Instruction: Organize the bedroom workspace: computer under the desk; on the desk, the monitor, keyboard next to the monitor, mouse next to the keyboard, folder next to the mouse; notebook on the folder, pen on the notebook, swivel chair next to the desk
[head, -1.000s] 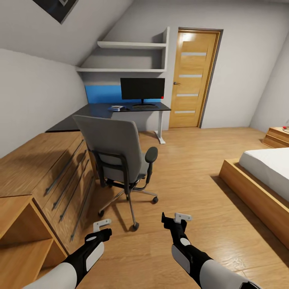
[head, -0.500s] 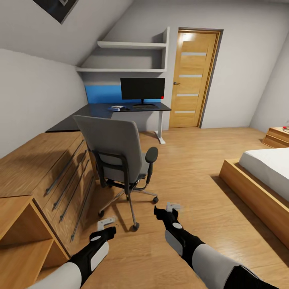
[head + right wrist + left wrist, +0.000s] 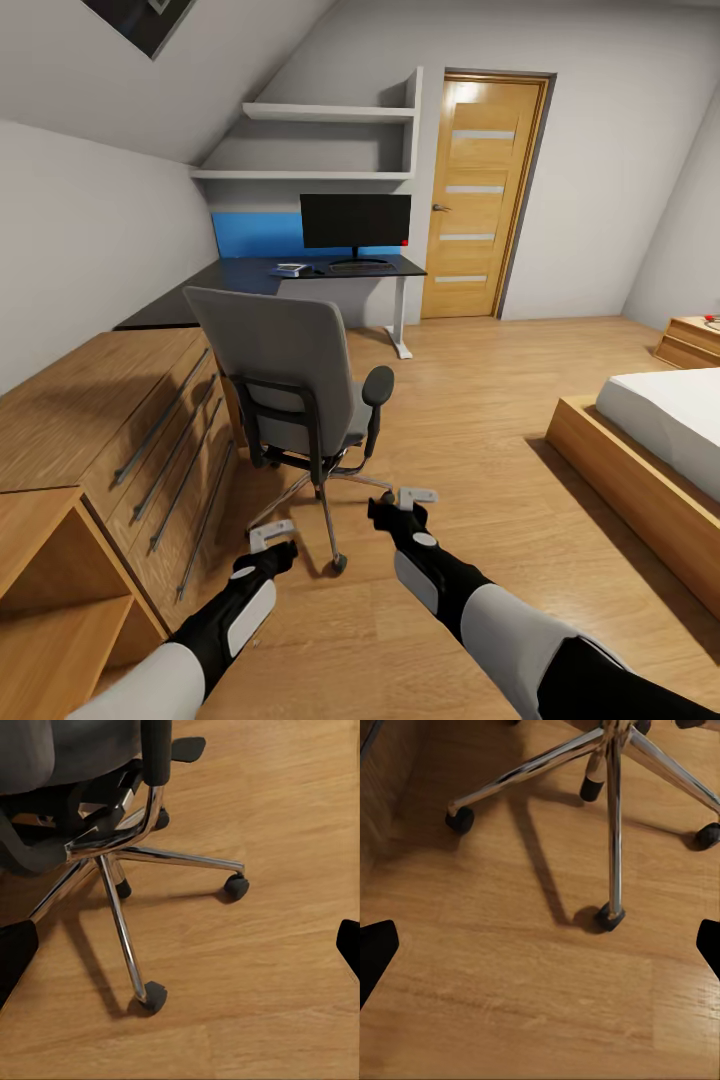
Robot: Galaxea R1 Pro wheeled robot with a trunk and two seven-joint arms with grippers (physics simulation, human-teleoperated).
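The grey swivel chair (image 3: 290, 375) stands mid-room with its back toward me, its chrome base (image 3: 611, 817) (image 3: 120, 870) on the wood floor. The seat top is hidden, and so is the folder. Far behind stands the black desk (image 3: 240, 280) with the monitor (image 3: 355, 222) and the keyboard (image 3: 360, 266) on it. A small flat item (image 3: 291, 268), perhaps the notebook, lies left of the keyboard. My left gripper (image 3: 270, 535) (image 3: 540, 949) and right gripper (image 3: 415, 497) (image 3: 180, 945) hover open and empty just short of the chair's casters. Computer and pen are out of view; the mouse is a small dark shape just left of the keyboard.
A long wooden dresser (image 3: 120, 420) and an open wooden shelf unit (image 3: 50, 600) run along the left, close to the chair. A bed (image 3: 660, 440) with a wooden frame fills the right. A door (image 3: 482, 195) stands beside the desk. Bare floor lies between chair and bed.
Both arms have reached forward toward the chair base, the right one farther and a little leftward. The chair and the view have not shifted.
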